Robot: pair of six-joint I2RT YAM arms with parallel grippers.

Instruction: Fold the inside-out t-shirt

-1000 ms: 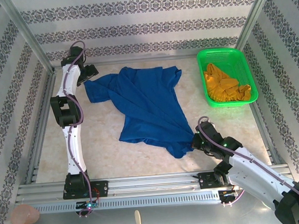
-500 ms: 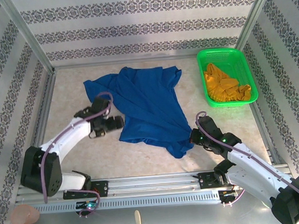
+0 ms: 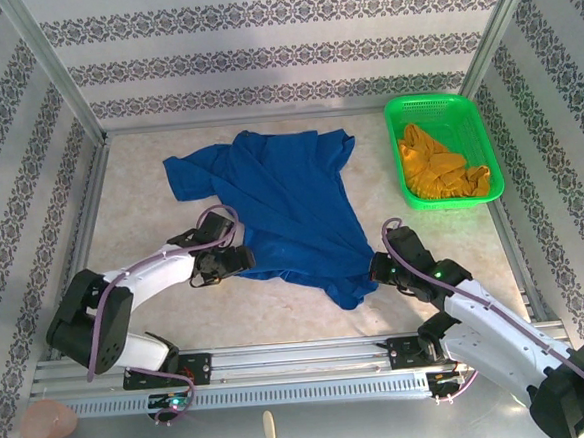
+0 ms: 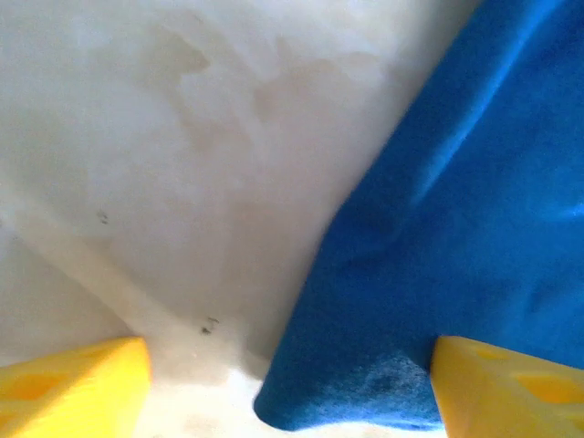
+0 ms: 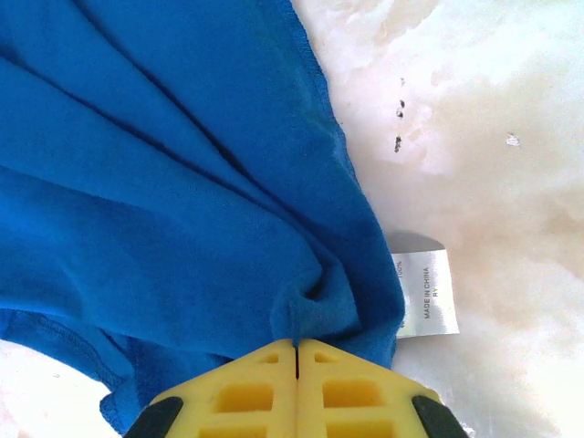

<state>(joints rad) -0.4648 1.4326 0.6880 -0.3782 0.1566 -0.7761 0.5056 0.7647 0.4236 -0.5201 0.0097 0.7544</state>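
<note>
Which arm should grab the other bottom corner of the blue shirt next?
Left, probably. The open left gripper straddles that corner of the shirt; the right gripper is shut on the hem beside the white label.

The left arm (image 3: pixel 151 274) lies low, its forearm pointing toward 3 o'clock, and the left gripper (image 3: pixel 237 261) is spread wide. The right arm (image 3: pixel 479 318) reaches toward 10 o'clock, with the right gripper (image 3: pixel 378 268) pressed tight together.

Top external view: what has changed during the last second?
The left end effector swung from near the far sleeve of the t-shirt back to its near left hem corner, jaws open around the cloth. The right end effector stays shut on the near right hem. The t-shirt, green basket and yellow garment lie unmoved.
</note>
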